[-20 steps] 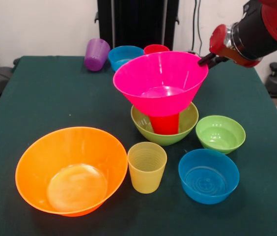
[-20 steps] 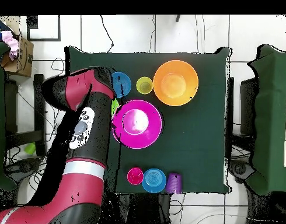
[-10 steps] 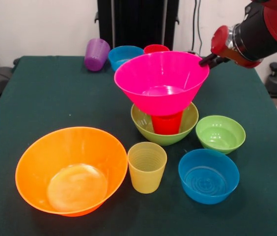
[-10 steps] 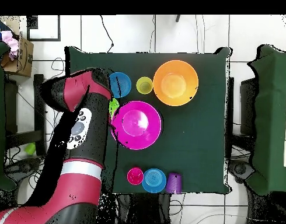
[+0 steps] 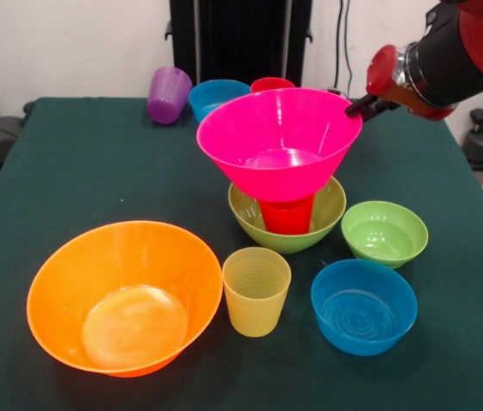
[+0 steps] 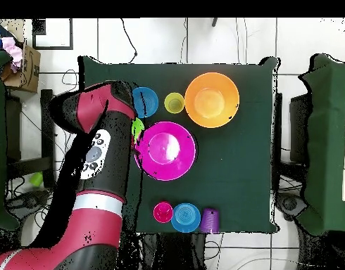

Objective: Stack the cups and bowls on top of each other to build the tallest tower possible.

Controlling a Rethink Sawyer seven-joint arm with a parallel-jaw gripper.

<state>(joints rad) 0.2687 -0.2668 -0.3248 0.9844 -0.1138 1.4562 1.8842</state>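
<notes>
Front view, hot pink bowl (image 5: 280,141) sitting tilted on bright red cup (image 5: 287,215) inside medium lime green bowl (image 5: 286,218) mid-counter, gripper (image 5: 360,104) jaws touching its right rim, pinching or not: cannot tell.

The gripper (image 5: 354,104) tips meet the pink bowl (image 5: 280,141) rim, their grip unclear. That bowl hides the red cup's (image 5: 287,215) top; from overhead the arm (image 6: 98,176) covers most of the small green bowl (image 6: 138,129)
</notes>
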